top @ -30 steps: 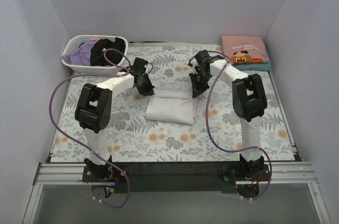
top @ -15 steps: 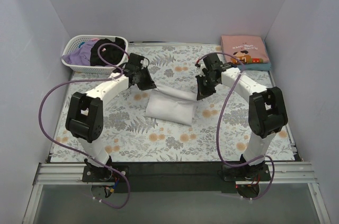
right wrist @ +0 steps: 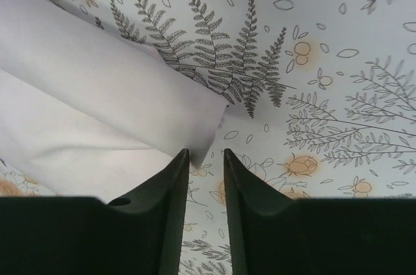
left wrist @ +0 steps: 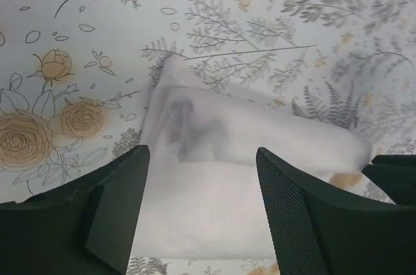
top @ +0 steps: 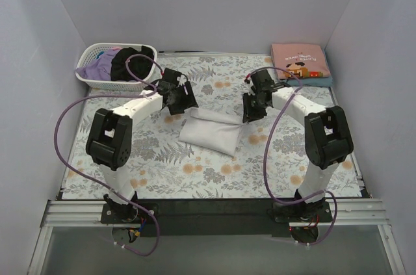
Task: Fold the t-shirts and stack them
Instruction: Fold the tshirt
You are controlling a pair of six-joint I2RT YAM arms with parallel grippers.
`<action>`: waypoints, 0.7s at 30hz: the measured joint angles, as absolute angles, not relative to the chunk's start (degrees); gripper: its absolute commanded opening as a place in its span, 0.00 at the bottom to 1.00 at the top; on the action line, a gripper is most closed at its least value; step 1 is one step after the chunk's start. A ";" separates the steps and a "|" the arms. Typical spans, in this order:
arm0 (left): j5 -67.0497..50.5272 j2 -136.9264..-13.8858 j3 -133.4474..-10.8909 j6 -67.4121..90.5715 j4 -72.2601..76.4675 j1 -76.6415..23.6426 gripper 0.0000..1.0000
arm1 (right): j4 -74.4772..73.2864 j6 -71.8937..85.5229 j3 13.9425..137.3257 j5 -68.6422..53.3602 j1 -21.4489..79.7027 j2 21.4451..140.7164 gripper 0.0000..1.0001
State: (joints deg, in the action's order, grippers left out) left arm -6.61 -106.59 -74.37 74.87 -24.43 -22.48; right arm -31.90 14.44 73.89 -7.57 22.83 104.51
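On the pink t-shirt [top: 298, 59], folded flat at the far right corner of the table [top: 312, 171], there is a cartoon figure with a line or two of lettering above it, but the writing is too small to read. I see no other labels or brand marks. The pink one lies on top of a folded teal t-shirt [top: 320, 82], whose edge shows along the near and right sides.

The white t-shirt [top: 209, 133] lies in the middle of the table on the floral table cloth [top: 162, 158], folded into a thick oblong bundle. Its long axis runs left to right across the table, slightly tilted so the right end sits a little nearer the arm bases. A doubled-over layer runs along its far edge.

The left gripper [left wrist: 200, 158] hangs over the far left corner of the bundle with its fingers [left wrist: 110, 210] spread wide. The white cloth shows in the gap between them, and nothing is held. The right gripper [right wrist: 205, 153] is at the far right end of the bundle, its fingers [right wrist: 170, 203] drawn nearly together with only a thin slit between them. Table cloth shows through the slit, and the corner of the folded layer lies just beside the left fingertip. I can't tell whether it touches.

In the far left corner stands a white slotted basket [top: 88, 75] holding a crumpled lavender t-shirt [top: 99, 67] and a black t-shirt [top: 127, 64].
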 measured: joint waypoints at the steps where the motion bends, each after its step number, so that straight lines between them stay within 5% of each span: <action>1: -5.85 -105.23 -74.15 74.70 -24.14 -22.92 0.66 | -31.20 14.52 73.47 -7.11 22.81 103.46 0.39; 5: -3.31 -96.12 -70.43 73.87 -21.41 -25.87 0.66 | -26.72 14.35 69.58 -8.69 22.61 95.57 0.43; 10: -3.03 -87.46 -63.61 73.25 -16.78 -29.15 0.48 | -15.73 15.14 63.42 -20.93 22.50 89.41 0.50; 15: -4.25 -92.47 -61.93 72.69 -15.07 -29.50 0.34 | -7.27 16.19 60.16 -31.03 22.79 93.49 0.50; 21: -4.25 -101.41 -63.64 72.36 -14.85 -29.50 0.32 | -4.05 16.12 60.10 -34.59 22.70 100.57 0.49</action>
